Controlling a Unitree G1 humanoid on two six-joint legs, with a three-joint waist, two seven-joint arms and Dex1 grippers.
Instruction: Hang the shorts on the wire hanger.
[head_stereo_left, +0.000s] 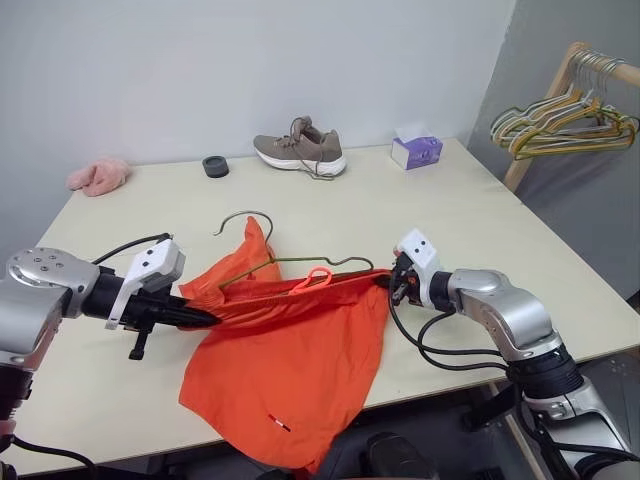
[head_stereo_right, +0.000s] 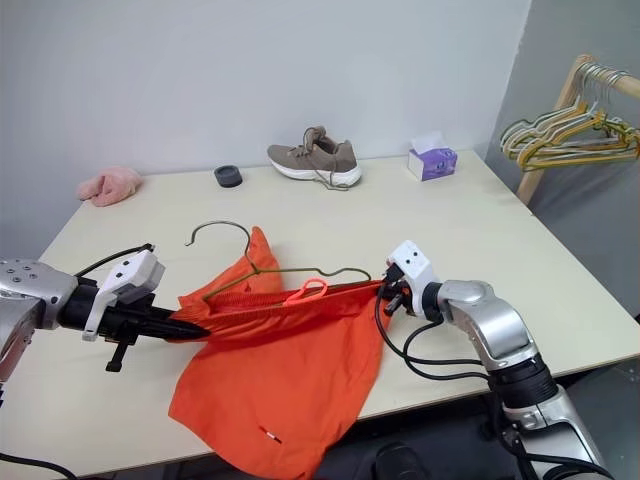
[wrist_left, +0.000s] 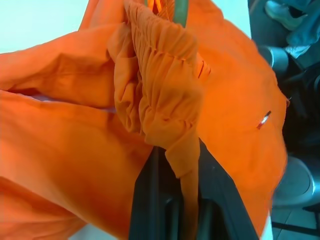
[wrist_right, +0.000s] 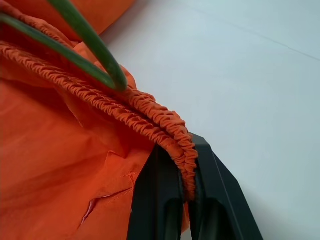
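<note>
A pale cream surface (head_stereo_left: 480, 200) stood against a grey wall. From left to right it carried a pink fluffy slipper (head_stereo_left: 98, 176), a small black ring (head_stereo_left: 215, 166), a taupe lace-up shoe (head_stereo_left: 300, 150) and a purple tissue box (head_stereo_left: 416, 150). The left pincer (head_stereo_left: 205, 318) and the right pincer (head_stereo_left: 385, 283) each clamped the gathered waistband of the bright orange fabric shorts (head_stereo_left: 285, 370), stretched between them at the near edge. The thin olive-green wire hanger (head_stereo_left: 262, 250) was partly hidden inside the shorts, its hook sticking up in the air.

The shorts (head_stereo_left: 290, 370), bright orange, hang with the gathered waistband stretched level from 9 to 3 o'clock, legs draping over the near table edge. The wire hanger (head_stereo_left: 262, 240), olive-green, lies inside the waistband, hook toward 11 o'clock.
</note>
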